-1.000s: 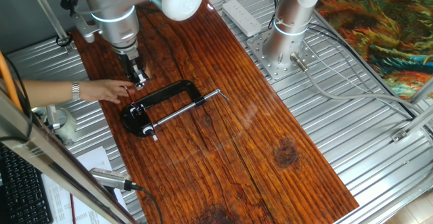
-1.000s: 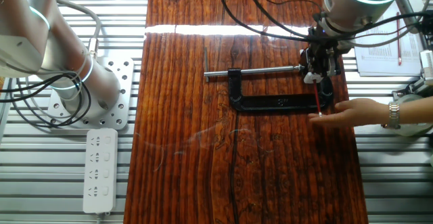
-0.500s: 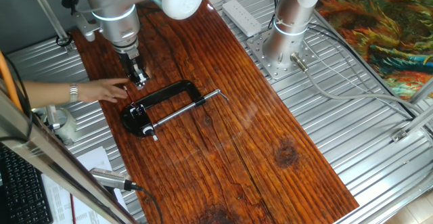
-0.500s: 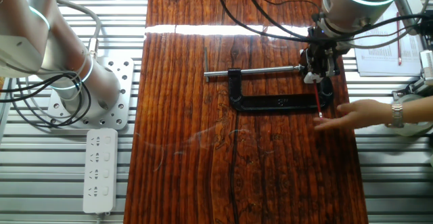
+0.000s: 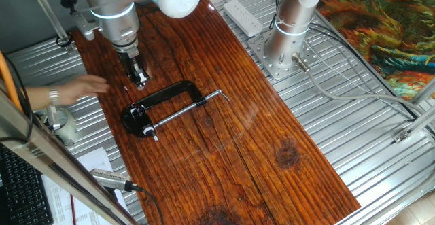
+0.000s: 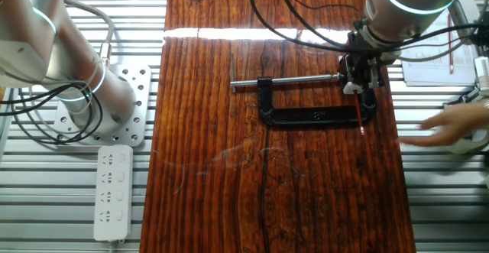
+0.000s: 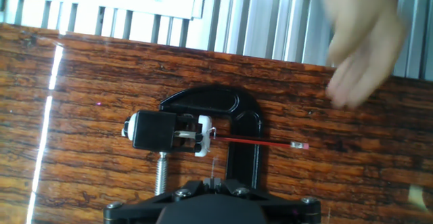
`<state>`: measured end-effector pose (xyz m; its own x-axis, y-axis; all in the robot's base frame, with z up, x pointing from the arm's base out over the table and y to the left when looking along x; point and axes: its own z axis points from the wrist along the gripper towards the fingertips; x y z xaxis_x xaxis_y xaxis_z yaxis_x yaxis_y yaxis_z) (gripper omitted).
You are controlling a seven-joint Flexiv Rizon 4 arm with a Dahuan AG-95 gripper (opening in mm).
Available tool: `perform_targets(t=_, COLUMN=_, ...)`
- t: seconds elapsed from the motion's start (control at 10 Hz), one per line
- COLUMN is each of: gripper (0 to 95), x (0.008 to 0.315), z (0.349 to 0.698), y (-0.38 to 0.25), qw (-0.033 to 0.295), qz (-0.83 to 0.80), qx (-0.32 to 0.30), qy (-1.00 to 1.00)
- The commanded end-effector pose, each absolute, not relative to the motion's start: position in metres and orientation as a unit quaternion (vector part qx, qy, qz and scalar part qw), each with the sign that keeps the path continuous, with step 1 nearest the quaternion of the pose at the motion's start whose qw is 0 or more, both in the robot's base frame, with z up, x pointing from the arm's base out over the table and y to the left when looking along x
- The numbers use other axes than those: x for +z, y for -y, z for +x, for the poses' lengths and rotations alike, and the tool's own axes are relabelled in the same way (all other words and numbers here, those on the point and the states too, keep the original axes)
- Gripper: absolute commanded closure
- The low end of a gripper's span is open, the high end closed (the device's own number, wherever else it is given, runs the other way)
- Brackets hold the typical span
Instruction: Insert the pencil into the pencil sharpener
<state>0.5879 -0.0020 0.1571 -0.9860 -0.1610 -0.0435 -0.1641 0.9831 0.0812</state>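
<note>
The thin red pencil (image 7: 257, 141) lies flat across the black C-clamp (image 7: 223, 105). Its tip is at the white mouth of the black pencil sharpener (image 7: 157, 130), and its eraser end points away. In the other fixed view the pencil (image 6: 359, 115) crosses the clamp frame (image 6: 313, 117) just below my gripper (image 6: 357, 89). My gripper (image 7: 213, 181) hangs above the sharpener with its fingers together, holding nothing. In one fixed view the gripper (image 5: 140, 82) is above the clamp (image 5: 166, 96). The sharpener is mostly hidden by the gripper in the other fixed view.
A person's blurred hand (image 7: 362, 48) is over the table's edge beyond the pencil, also seen in one fixed view (image 5: 78, 89). The clamp's silver screw rod (image 6: 286, 79) runs across the board. A second arm's base (image 5: 285, 41) and a power strip (image 5: 243, 15) stand at the back.
The person's hand has let go of the pencil's end and pulled back off the board. The pencil stays lying at the sharpener. My gripper has barely moved.
</note>
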Motion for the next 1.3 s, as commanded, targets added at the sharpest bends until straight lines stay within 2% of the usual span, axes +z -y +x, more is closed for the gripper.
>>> perform_targets(t=0.1, gripper=95.0, x=0.157, z=0.588, y=0.003, qw=0.013, qz=-0.079, qx=0.043, qy=-0.996)
perform_targets(t=0.4, gripper=95.0, x=0.158, z=0.586, y=0.006, qw=0.01, qz=-0.062, qx=0.037, qy=-0.997)
perform_targets(t=0.5, gripper=95.0, x=0.162, z=0.582, y=0.013, qw=0.0, qz=-0.052, qx=0.025, qy=-0.998)
perform_targets(t=0.8, gripper=95.0, x=0.163, z=0.569, y=0.027, qw=0.002, qz=-0.029, qx=0.026, qy=-0.999)
perform_targets(t=1.3, gripper=95.0, x=0.162, z=0.568, y=0.028, qw=0.005, qz=0.003, qx=0.025, qy=-1.0)
